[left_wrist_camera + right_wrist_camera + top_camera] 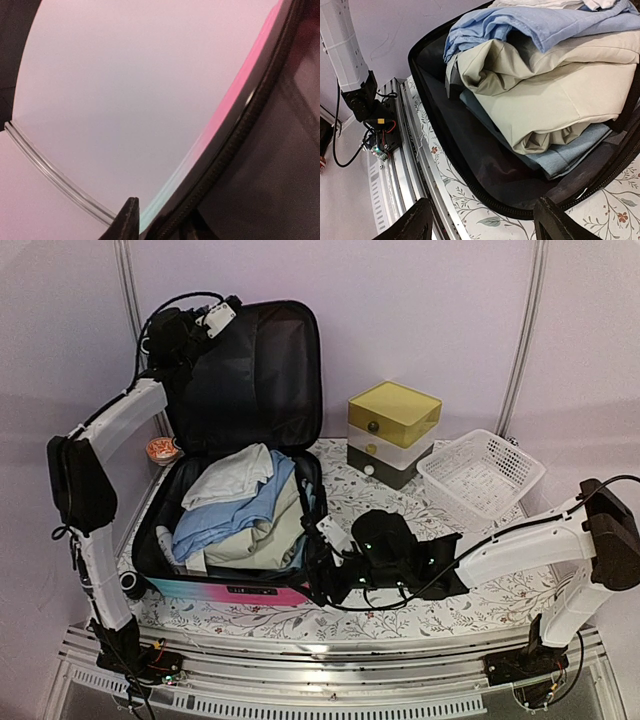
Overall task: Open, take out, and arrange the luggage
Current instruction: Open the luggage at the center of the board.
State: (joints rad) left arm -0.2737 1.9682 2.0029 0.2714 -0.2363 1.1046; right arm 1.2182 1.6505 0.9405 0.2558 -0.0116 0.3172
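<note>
Pale walls close in a flower-print counter (450, 590), where the luggage (230, 592) lies open at the 9 o'clock side, its base flat and its lid standing against the back wall. Its long axis runs from 6 to 12 o'clock. A pile of clothes (240, 510), white over blue over beige, fills the base. The right hand (487, 227) hovers wide and empty just outside the base's near right corner, with the pile at about its 10 o'clock, so this arm looks much the nearer for lifting a garment out. The left hand (161, 226) is up at 11 o'clock at the lid's top left corner; the lid's rim passes between its fingers, but I cannot tell whether they pinch it. A box (393, 430) and a basket (480, 475) stand at 1 to 2 o'clock, well apart from the luggage. Whatever lies under the pile is hidden, and how many garments there are is hard to make out.
</note>
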